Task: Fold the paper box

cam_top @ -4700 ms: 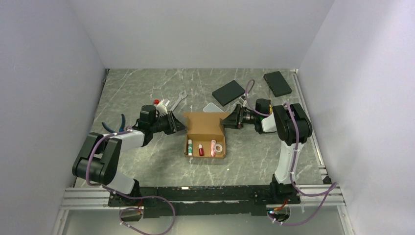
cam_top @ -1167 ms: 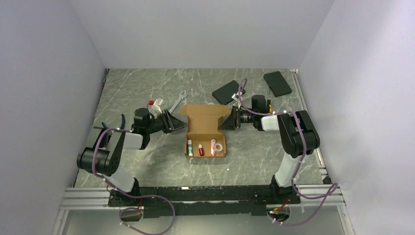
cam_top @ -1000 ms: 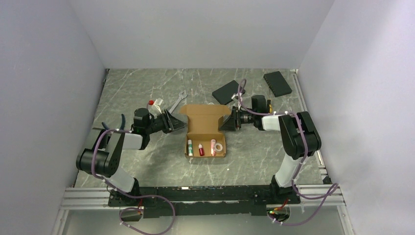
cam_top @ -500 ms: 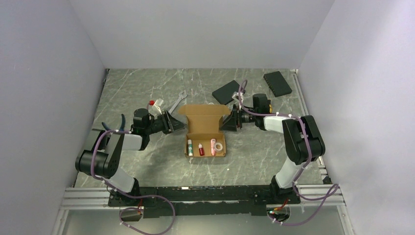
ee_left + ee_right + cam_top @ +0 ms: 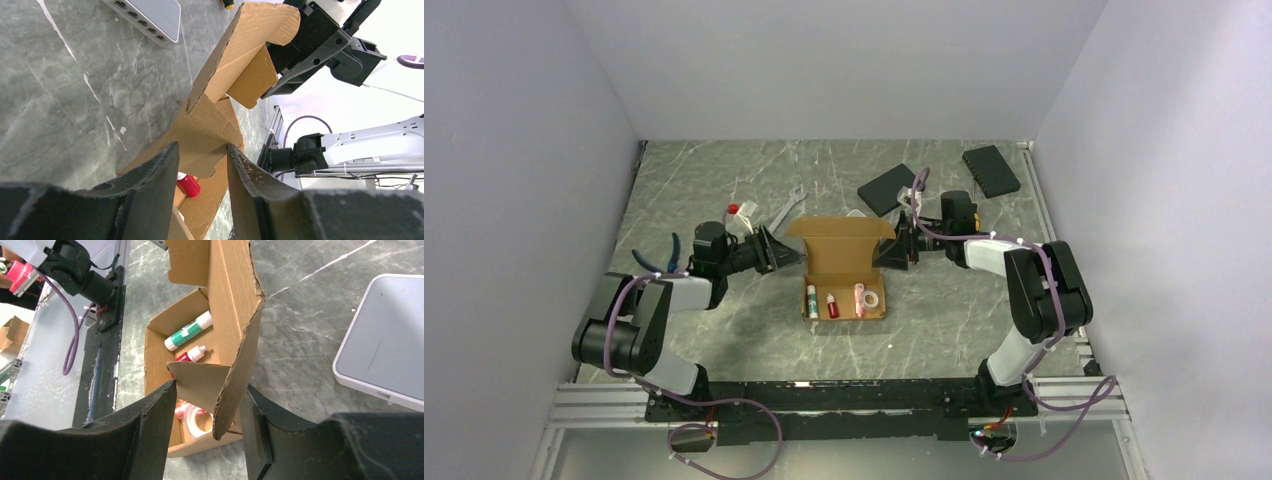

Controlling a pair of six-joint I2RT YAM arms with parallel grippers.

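Top view: paper box (image 5: 844,265) mid-frame on the grey counter (image 5: 704,180), lid panel (image 5: 227,295) raised at the back, tray nearer the bottom edge holding a green-labelled tube (image 5: 189,330), a red bottle (image 5: 832,305) and a tape roll (image 5: 873,299). The left jaws stand partly spread, straddling the left side flap (image 5: 202,135) — real pinch or not, cannot tell. The right jaws, partly spread too, sit around the right side flap (image 5: 200,377) and lid edge — same doubt. A white flat case (image 5: 385,340) lies at the right of the right wrist view
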